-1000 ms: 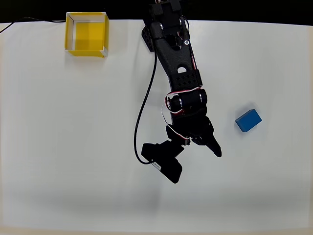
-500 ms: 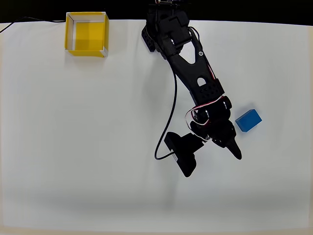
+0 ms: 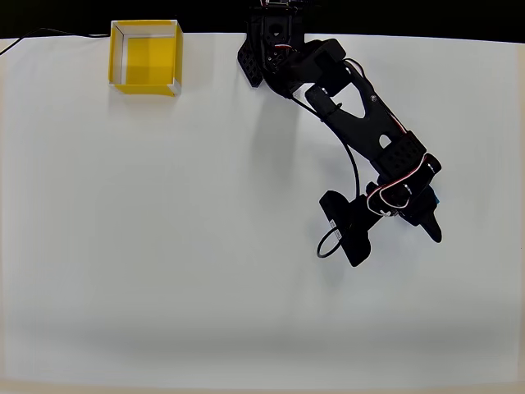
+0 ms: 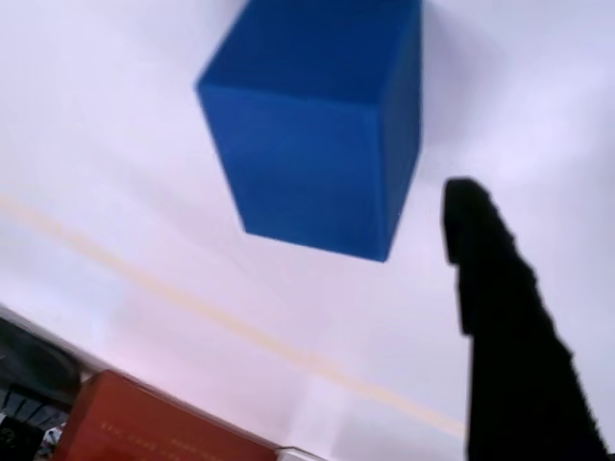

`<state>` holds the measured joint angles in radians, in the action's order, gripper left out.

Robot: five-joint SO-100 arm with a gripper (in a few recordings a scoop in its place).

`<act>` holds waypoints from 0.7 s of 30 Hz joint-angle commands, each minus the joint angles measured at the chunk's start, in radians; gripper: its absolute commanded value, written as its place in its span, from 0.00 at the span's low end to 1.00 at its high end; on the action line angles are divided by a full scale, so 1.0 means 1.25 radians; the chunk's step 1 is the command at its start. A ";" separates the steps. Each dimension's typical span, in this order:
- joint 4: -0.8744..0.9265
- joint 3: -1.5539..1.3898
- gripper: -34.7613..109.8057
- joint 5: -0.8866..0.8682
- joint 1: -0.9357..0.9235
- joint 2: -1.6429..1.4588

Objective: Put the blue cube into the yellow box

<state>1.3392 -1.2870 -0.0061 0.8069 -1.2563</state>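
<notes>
The yellow box [image 3: 116,54] stands open-topped at the table's far left corner in the overhead view, with nothing in it. My black gripper [image 3: 426,219] hangs over the blue cube [image 3: 435,199] at mid right, and the arm hides all but a sliver of blue. In the wrist view the blue cube [image 4: 317,125] lies close, on the white table at top centre. One dark finger [image 4: 504,336] rises just to its right, a small gap apart. Nothing is between the jaws, which stand open.
The arm's base [image 3: 271,45] sits at the table's back edge, top centre. A thin black cable [image 3: 49,34] runs in at the top left. A reddish object [image 4: 144,423] shows at the wrist view's bottom left. White table spreads wide between cube and box.
The arm has swung to the right across the table. The gripper went from centre, left of the cube, to directly over it, covering it in the overhead view.
</notes>
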 commanded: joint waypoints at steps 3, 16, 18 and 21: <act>0.006 0.119 0.66 -0.021 0.017 0.022; 0.020 0.234 0.64 -0.059 0.055 0.152; 0.021 0.248 0.64 -0.064 0.064 0.167; 0.021 0.268 0.62 -0.066 0.074 0.191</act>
<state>1.3591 -1.0554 -0.0706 0.8759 -0.9695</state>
